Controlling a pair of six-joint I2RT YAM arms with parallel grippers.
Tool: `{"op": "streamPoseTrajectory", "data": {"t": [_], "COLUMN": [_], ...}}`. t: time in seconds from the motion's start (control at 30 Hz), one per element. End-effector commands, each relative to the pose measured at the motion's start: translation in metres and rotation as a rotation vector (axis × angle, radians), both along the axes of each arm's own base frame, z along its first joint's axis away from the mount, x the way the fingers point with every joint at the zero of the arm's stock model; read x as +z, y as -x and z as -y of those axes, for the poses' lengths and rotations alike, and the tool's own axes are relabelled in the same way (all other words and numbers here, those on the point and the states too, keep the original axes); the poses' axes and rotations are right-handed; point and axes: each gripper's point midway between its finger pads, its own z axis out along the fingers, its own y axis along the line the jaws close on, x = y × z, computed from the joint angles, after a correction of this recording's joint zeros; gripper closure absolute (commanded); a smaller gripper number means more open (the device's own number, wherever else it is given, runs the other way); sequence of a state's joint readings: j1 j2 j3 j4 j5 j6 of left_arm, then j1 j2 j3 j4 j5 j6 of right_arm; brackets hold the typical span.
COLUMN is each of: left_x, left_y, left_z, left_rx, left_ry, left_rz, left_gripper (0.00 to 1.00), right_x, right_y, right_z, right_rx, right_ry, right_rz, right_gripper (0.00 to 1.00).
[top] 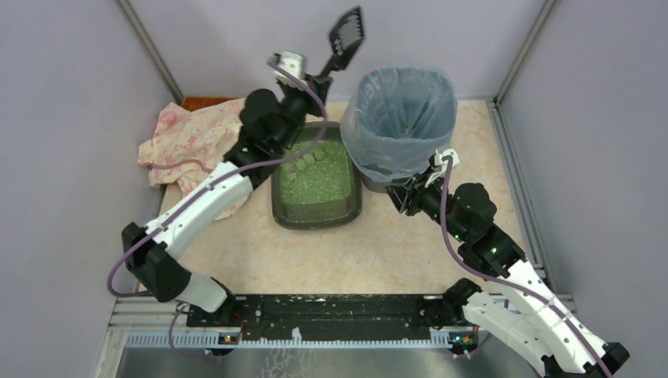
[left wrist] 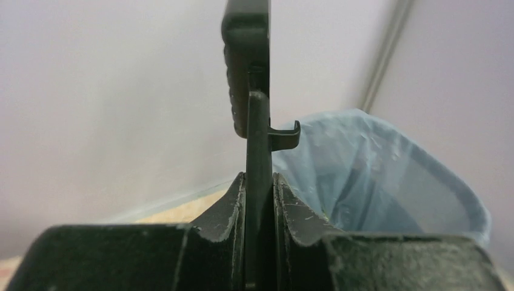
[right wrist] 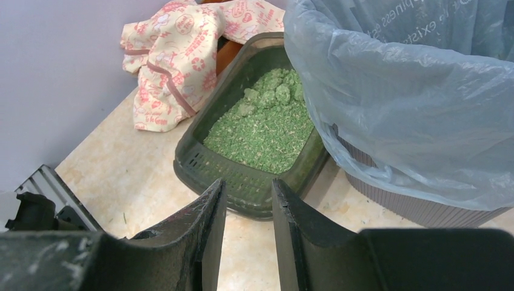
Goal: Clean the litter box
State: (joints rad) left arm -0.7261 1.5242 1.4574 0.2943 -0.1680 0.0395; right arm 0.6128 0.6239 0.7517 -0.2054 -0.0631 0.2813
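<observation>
Bolted side by side to a black rail [top: 331,311] at the near edge of the pale table [top: 378,252], reached out toward the back wall. Clenched the left gripper [top: 317,81] hard on the flat handle of a small black slotted scoop [top: 347,33], with fingers [left wrist: 233,200] pressed against both faces of it in the left wrist view. Held the scoop high, head up and tipped to the right, beyond the far end of the litter box [top: 315,222] and just left of the bin [top: 366,138].

Showed the litter box lying flat near the middle of the table, its long side running away from the arms. Showed green litter [top: 315,189] spread across it and rounded clumps [top: 307,157] heaped toward the far end. Stood the tall round bin just beside the box on its right. Let its blue-grey bag [right wrist: 394,103] bulge over that rim; could not tell whether touching.

Hung the right gripper [right wrist: 247,189] up by the bin's rim, pointing at the box's near right corner, fingers [right wrist: 209,218] released and parted, nothing between them.

Lay a crumpled cream cloth [top: 193,138] with a pink print at far left, partly under the left arm.
</observation>
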Motion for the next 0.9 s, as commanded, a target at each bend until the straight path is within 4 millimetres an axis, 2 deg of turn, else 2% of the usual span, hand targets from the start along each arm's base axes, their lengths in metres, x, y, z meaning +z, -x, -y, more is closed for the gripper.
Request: {"op": "streamPoseTrajectory", "data": {"t": [0.0, 0.07, 0.13, 0.2, 0.37, 0.43, 0.53, 0.7, 0.87], "left_x": [0.006, -0.005, -0.017, -0.029, -0.084, -0.109, -0.134, -0.171, -0.199], "left_y": [-0.007, -0.004, 0.001, 0.006, 0.012, 0.013, 0.012, 0.015, 0.03], "left_z": [-0.077, -0.106, -0.125, -0.137, -0.154, -0.156, -0.153, -0.133, -0.119], "left_rx": [0.103, 0.16, 0.223, 0.256, 0.342, 0.344, 0.33, 0.231, 0.14], "left_ry": [0.288, 0.328, 0.34, 0.332, 0.182, 0.096, 0.003, -0.062, -0.069], "left_rz": [-0.201, -0.231, -0.265, -0.325, -0.548, -0.633, -0.711, -0.821, -0.889], "left_gripper": [1.0, 1.0, 1.0, 1.0, 1.0, 1.0, 1.0, 1.0, 1.0], "right_x": [0.019, 0.017, 0.016, 0.016, 0.006, -0.001, -0.006, -0.006, -0.018], "right_y": [0.004, 0.006, 0.009, 0.011, 0.008, 0.005, 0.0, -0.009, -0.011], "right_z": [-0.001, 0.0, 0.0, 0.001, 0.005, 0.004, 0.002, 0.01, 0.004], "right_rx": [0.014, 0.014, 0.02, 0.022, -0.006, -0.01, -0.009, -0.053, -0.031], "right_ry": [-0.056, -0.061, -0.07, -0.076, -0.063, -0.048, -0.007, 0.061, 0.091], "right_rz": [0.045, 0.043, 0.041, 0.035, 0.021, 0.013, 0.013, 0.041, 0.01], "right_gripper": [0.66, 0.66, 0.66, 0.66, 0.66, 0.66, 0.66, 0.65, 0.65]}}
